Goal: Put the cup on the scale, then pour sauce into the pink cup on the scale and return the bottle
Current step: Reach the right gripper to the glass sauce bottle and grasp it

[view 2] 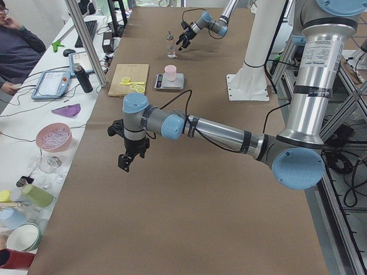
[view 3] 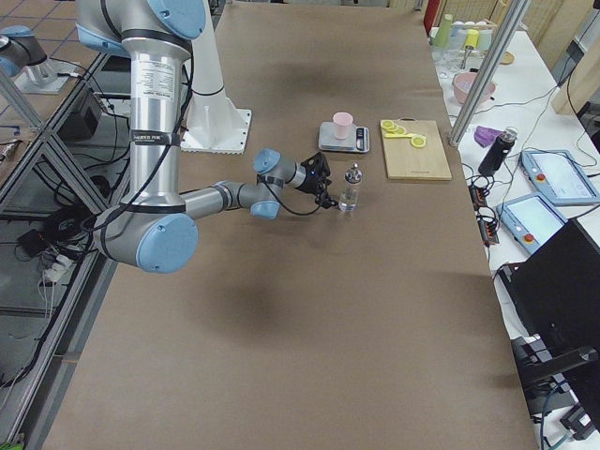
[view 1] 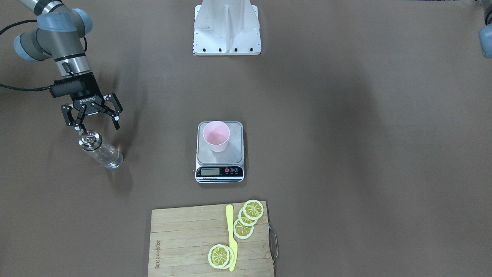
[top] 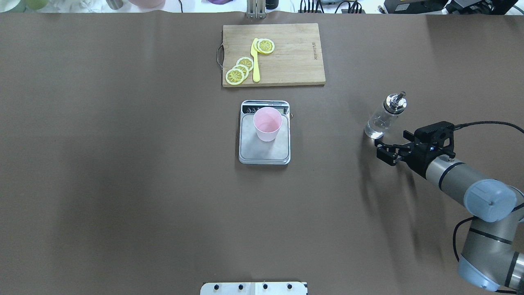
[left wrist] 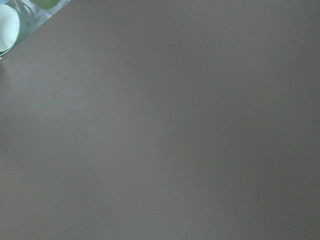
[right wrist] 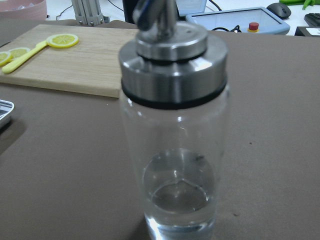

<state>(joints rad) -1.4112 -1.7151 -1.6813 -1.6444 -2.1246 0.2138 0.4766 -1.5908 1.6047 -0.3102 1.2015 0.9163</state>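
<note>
One bottle [view 1: 100,151] stands upright, long axis vertical, just ahead of the right claw [view 1: 96,127], whose fingers are spread and empty; its body reads ROBOTIQ. The cup [view 1: 216,135] sits on the scale [view 1: 232,154], well off to that claw's side. The left claw [view 2: 125,163] is far farther away, and it is open and empty.

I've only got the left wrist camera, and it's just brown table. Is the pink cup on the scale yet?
Observer: Yes, the cup stands upright on the platform of the scale.
Operator: Where's the bottle?
Observer: The bottle stands upright on the table, well off to the robot's right of the scale.
Operator: Is it gripped?
Observer: No. The right gripper is open, close beside the bottle's lower body and not closed on it.
</note>
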